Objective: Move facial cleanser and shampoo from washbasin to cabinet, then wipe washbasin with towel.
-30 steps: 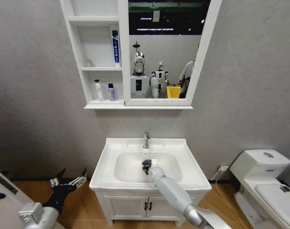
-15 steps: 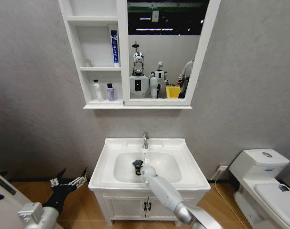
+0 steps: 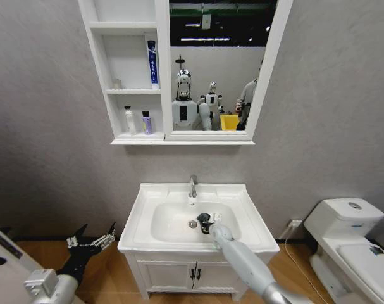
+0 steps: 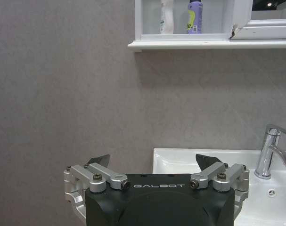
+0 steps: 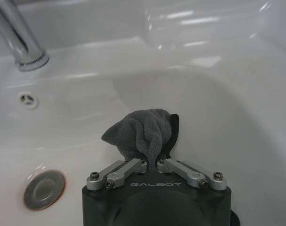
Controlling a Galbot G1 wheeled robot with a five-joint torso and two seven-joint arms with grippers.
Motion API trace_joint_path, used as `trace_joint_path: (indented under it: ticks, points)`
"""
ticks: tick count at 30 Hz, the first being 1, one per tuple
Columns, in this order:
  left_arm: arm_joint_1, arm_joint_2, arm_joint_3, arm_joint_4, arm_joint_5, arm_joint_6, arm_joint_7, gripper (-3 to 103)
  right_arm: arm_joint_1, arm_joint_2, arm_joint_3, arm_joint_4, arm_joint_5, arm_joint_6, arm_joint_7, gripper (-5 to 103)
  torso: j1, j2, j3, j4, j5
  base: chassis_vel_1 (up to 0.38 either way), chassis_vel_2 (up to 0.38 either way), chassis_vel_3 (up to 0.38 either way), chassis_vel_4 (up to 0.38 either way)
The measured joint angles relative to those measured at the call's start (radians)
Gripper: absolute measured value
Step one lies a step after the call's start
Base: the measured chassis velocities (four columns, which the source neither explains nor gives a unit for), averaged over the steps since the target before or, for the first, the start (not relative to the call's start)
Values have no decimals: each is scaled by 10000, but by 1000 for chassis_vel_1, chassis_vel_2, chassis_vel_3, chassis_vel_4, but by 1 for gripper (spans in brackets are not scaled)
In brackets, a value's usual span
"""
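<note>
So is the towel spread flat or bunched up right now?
Bunched up: the towel sits crumpled in the right hand, pressed into the washbasin bowl.

Bunched grey towel (image 5: 142,131) in washbasin (image 5: 218,103) bowl

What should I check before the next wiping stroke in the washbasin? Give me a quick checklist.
1. Right hand shut on the towel: ok.
2. Towel inside the washbasin bowl, beside the drain: ok.
3. Towel pressed onto the bowl surface: cannot tell.
4. Two bottles on the cabinet lower shelf: ok.
5. Tap apart from the towel: ok.
6. Left hand open, parked beside the basin: ok.
</note>
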Motion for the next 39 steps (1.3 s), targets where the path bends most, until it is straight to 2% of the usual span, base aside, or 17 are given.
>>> trace_joint_path:
  ticks: [2,9,19,21,22,24,25,27,28,29,30,31,32,35,37,38,39]
  points:
    - [0,0,-1,0,0,0,-1,100,-520,-716,526,900,-379,374,-74,3,0,0,-1,-3,-1,0,0,0,0]
    - [0,0,-1,0,1,-1,0,100,-1126,-1544,1653,1791,-1421,960,-524,3,-2,1,-1,1,-2,0,0,0,0]
    - [0,-1,-1,0,2,-1,0,100,-841,-1566,1887,761,-1297,1335,-1309,3,-2,1,-1,2,-1,0,0,0,0]
    - [1,-1,-1,-1,1,-1,0,100,-206,-1418,1718,-267,-1501,1953,-1913,3,-2,1,0,3,0,0,0,0,0]
    - [1,-1,-1,-1,1,-1,0,100,-206,-1418,1718,-267,-1501,1953,-1913,3,-2,1,0,3,0,0,0,0,0]
    - [0,0,-1,-1,2,-1,0,100,802,-1250,1427,-1617,-1724,2775,-2837,3,0,0,0,6,-2,0,0,0,0]
    - [0,0,-1,-1,2,-1,0,100,802,-1250,1427,-1617,-1724,2775,-2837,3,0,0,0,6,-2,0,0,0,0]
    - [0,0,-1,-1,2,0,0,100,1467,-1156,1025,-2446,-1587,2982,-3193,13,1,-1,0,7,-3,0,0,0,0]
    - [0,0,-1,-1,2,0,0,100,1467,-1156,1025,-2446,-1587,2982,-3193,13,1,-1,0,7,-3,0,0,0,0]
    - [0,0,-1,-1,2,-1,0,100,1714,-1067,858,-2738,-1554,2865,-3205,19,2,0,1,8,-1,0,0,0,0]
    - [0,0,-1,-1,2,-1,0,100,1714,-1067,858,-2738,-1554,2865,-3205,19,2,0,1,8,-1,0,0,0,0]
    - [0,0,-1,-1,2,-1,0,100,1735,-1023,784,-2745,-1457,2721,-3097,29,1,0,0,7,-3,0,0,0,0]
    - [0,0,0,-1,2,-1,0,100,1614,-997,779,-2571,-1395,2572,-2932,35,2,0,0,5,-3,0,0,0,0]
    - [1,0,-1,0,2,0,0,100,1389,-979,832,-2312,-1356,2519,-2839,40,1,0,0,2,-2,0,0,0,0]
    - [0,0,-1,-1,2,-1,0,100,986,-962,1042,-1843,-1348,2515,-2748,51,0,0,0,1,-2,0,0,0,0]
    - [0,0,-1,-1,2,-1,0,100,986,-962,1042,-1843,-1348,2515,-2748,51,0,0,0,1,-2,0,0,0,0]
    - [0,0,-1,-1,2,0,0,100,854,-957,1185,-1716,-1499,2605,-2734,56,0,0,0,1,-1,0,0,0,0]
